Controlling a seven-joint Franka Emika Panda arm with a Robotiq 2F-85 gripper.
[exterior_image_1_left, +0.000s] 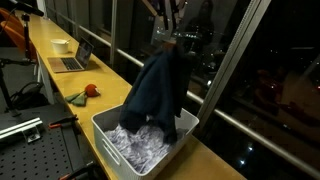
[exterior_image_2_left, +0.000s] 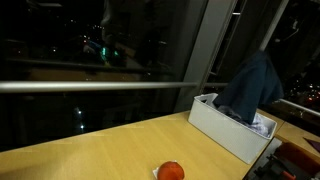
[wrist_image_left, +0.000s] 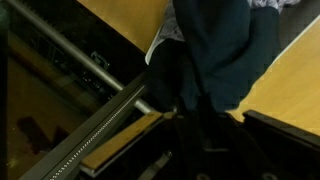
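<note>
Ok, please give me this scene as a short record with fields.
gripper: raised above the bin, just letting go of the garment's top
dark blue garment: falling, lower end inside the bin
white bin: holds pale patterned fabric
wooden counter: runs beside a dark window
also there: laptop, red round object

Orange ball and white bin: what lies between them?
Nothing: only bare wooden tabletop separates the orange ball from the white bin, in an exterior view.

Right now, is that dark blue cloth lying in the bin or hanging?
Neither: the dark blue cloth is falling from the claw, its lower end reaching into the white bin.
</note>
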